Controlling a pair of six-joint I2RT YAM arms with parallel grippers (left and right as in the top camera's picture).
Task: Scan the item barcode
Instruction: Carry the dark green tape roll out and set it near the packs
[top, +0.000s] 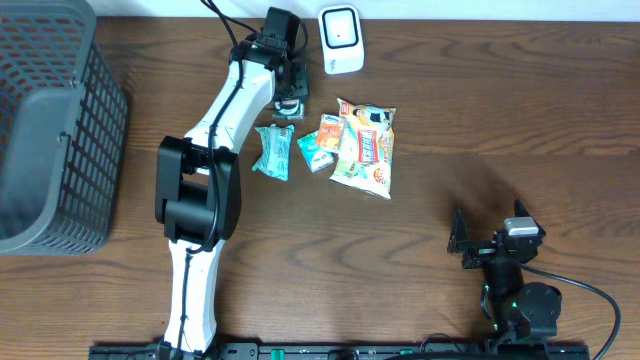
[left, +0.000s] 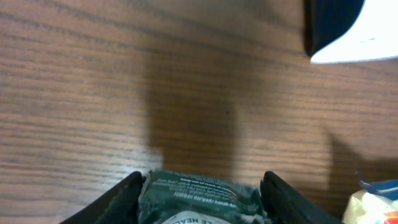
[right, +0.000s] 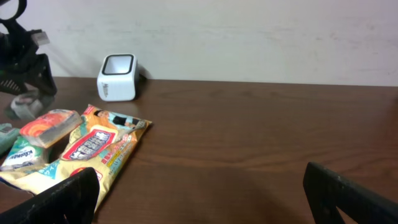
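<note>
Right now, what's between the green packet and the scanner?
Nothing: bare table separates packet from scanner, seen in the left wrist view.

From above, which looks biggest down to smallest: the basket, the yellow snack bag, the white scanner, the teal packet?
1. basket
2. snack bag
3. scanner
4. teal packet
</note>
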